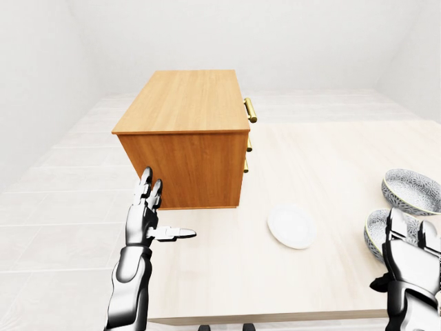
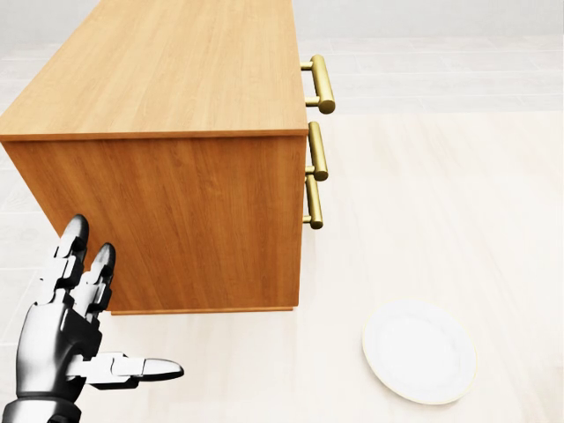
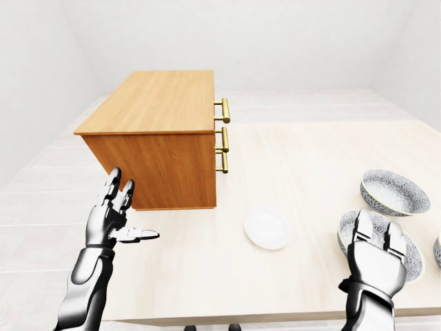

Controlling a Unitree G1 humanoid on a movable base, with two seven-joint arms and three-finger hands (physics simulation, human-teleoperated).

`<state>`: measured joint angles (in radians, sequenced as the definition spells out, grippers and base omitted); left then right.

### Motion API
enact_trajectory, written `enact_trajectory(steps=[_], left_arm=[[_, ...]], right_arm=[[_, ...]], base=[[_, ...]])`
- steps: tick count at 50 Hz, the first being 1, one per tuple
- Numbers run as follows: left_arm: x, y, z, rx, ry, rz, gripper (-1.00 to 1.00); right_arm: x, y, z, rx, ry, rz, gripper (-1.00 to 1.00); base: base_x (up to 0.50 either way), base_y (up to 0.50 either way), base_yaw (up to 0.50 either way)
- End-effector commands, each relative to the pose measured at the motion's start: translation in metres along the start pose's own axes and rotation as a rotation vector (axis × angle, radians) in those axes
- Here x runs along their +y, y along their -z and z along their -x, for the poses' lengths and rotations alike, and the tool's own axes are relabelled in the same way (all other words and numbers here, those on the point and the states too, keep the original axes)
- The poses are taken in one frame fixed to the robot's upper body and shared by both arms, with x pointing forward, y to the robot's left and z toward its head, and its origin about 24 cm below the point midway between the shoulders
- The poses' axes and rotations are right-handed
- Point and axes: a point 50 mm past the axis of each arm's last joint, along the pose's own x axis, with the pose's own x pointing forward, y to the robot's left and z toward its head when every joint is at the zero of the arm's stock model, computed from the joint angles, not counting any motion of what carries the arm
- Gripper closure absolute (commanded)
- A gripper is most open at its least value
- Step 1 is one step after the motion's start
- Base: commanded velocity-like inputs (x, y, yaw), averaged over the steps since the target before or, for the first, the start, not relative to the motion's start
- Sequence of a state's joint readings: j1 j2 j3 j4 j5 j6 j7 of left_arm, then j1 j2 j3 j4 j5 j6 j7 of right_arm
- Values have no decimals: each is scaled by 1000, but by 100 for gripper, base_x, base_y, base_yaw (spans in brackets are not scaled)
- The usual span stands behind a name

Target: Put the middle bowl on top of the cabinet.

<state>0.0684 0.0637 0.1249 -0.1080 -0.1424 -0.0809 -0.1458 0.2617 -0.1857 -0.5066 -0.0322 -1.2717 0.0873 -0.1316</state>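
Note:
Three grey patterned bowls lie in a row at the right of the right-eye view: a far bowl (image 3: 394,192), the middle bowl (image 3: 414,254), and a third bowl (image 3: 437,249) cut off by the view's right edge. My right hand (image 3: 373,249) hovers open over the middle bowl with its fingers stretched out, hiding part of that bowl. The wooden cabinet (image 1: 182,103) has brass handles and a bare flat top, and stands on the table's left part. Beside its near wall, my left hand (image 1: 165,207) is open with the thumb pointing right, holding nothing.
A white plate (image 3: 267,228) lies on the pale wooden table (image 1: 324,158) between the cabinet and the bowls. The table's near edge runs along the bottom of the eye views. White floor and walls surround the table.

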Motion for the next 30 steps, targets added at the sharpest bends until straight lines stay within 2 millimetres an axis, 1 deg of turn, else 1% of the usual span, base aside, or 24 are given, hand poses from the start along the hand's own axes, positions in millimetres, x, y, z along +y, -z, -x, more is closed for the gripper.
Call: enact_trajectory(steps=[1, 6, 11, 20, 30], left_arm=[[-2, -3, -20, -13, -32, -22, -100], [-3, -5, -20, -15, -31, -20, -100], [-3, -5, -21, -15, -30, -20, -100], [-4, -4, -21, -15, -28, -23, -100], [-5, -4, -20, -14, -29, -26, -100]], right_arm=[[11, 3, 0, 5, -23, -9, -100], [12, 2, -1, 2, -25, -16, -100], [17, 4, -2, 6, -35, -17, -100], [19, 5, -1, 6, -41, -32, -100], [24, 12, 1, 31, -55, -44, -100]], base=[[0, 0, 0], [1, 0, 0], [1, 0, 0], [1, 0, 0], [0, 0, 0]])
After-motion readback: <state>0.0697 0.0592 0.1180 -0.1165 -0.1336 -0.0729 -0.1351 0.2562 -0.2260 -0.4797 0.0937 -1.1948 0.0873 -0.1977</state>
